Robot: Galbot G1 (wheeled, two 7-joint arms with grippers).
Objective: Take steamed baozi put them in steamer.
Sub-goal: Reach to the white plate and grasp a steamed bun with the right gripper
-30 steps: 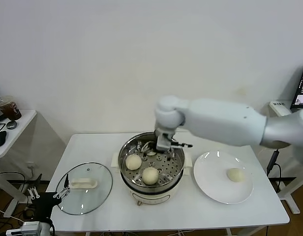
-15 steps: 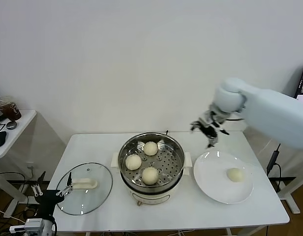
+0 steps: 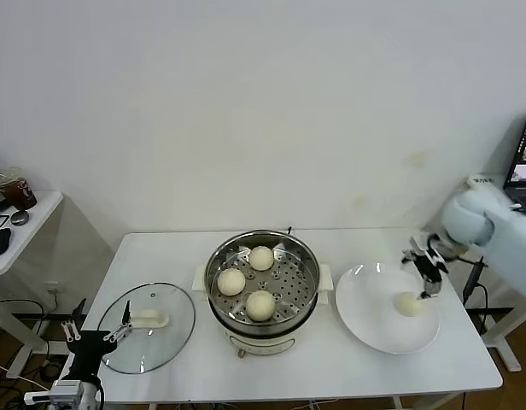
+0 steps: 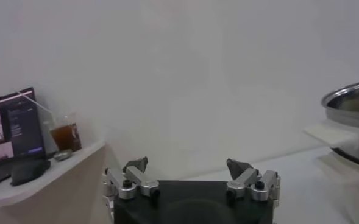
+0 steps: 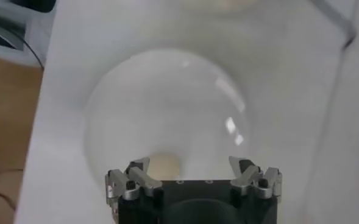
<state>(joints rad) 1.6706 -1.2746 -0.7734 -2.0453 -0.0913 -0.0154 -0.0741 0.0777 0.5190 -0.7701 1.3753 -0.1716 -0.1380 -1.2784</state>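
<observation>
Cream-white dough makes up the four small round steamed baozi. Three of them are seen on the perforated floor of the round shiny stainless-steel steamer, spaced apart from one another, with bare perforated floor left on the side toward the plate. The steamer is set on a cream-white cooker base at the middle of the white table.

A fourth baozi is seen on the flat round white plate, which lies just beside the steamer toward the table's right edge. This bun sits in the right half of the plate, and most of the plate's surface is left bare around it. In the right wrist view the same bun is seen low on the plate, between the spread fingers.

The right gripper is held over the far right rim of the plate, just above and behind the bun, with its fingers released and nothing held.

A round glass lid with a cream handle is laid flat near the front left corner of the table. The left gripper is parked well above table height off that corner, its fingers spread and unloaded. Bare tabletop is left along the front edge and behind the steamer.
</observation>
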